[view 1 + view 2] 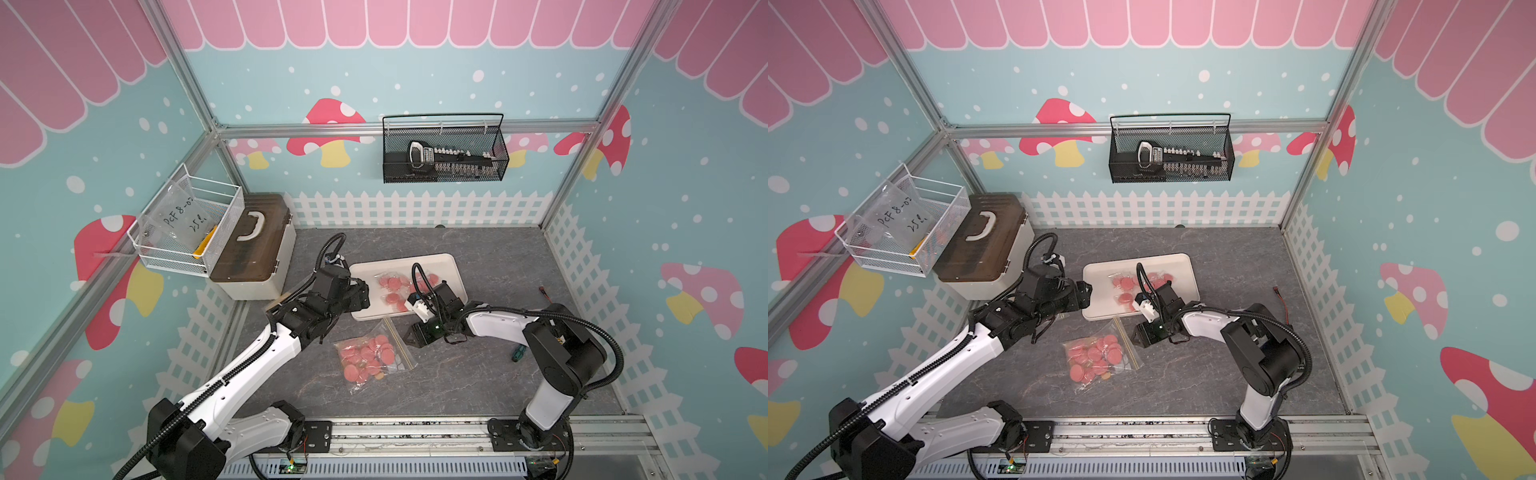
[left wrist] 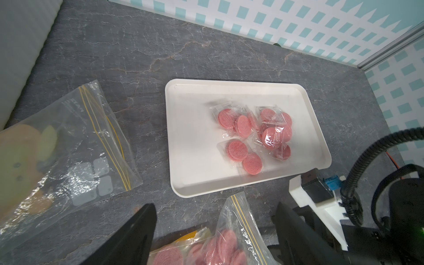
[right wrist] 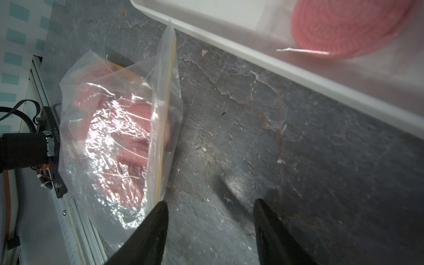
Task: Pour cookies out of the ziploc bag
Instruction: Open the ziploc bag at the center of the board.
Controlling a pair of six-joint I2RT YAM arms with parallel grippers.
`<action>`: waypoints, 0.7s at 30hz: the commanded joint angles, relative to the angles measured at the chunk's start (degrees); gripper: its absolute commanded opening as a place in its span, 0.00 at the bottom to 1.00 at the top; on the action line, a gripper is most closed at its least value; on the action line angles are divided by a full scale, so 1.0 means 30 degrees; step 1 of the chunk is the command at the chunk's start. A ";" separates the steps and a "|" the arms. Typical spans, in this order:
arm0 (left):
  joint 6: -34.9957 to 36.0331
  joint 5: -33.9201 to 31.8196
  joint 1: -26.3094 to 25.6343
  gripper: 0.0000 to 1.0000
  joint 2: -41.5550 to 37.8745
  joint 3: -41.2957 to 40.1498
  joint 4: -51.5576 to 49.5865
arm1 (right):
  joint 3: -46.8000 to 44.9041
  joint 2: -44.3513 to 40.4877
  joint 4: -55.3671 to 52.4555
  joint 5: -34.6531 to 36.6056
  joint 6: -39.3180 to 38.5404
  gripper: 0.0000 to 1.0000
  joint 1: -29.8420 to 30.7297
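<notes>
Handwritten "PCF 8-0…" and "25…" read on clear bag point(image 1: 179, 218) in white wire basket point(image 1: 166, 258); final characters unclear.

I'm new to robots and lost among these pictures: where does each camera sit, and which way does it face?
Both top views: high overhead, looking down; left arm, right arm, left gripper and right gripper show.
Left wrist: on the left arm, facing the white tray of cookies past its own open jaws.
Right wrist: on the right arm, low, facing the ziploc bag past its open jaws.
Shared: every view shows bag and tray.
</notes>
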 commanded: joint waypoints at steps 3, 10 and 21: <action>-0.0167 0.0119 -0.0075 0.85 -0.0057 0.0318 0.0196 | 0.0121 -0.0574 -0.0393 0.0255 -0.0356 0.59 0.0145; -0.0167 0.0190 -0.0083 0.85 -0.0060 0.0299 0.0196 | 0.0096 -0.0945 -0.0413 0.0326 -0.0179 0.60 0.0161; -0.0337 0.0276 -0.0197 0.85 0.0032 0.0269 0.0193 | -0.0048 -0.0701 -0.0507 0.0116 -0.0384 0.60 0.0143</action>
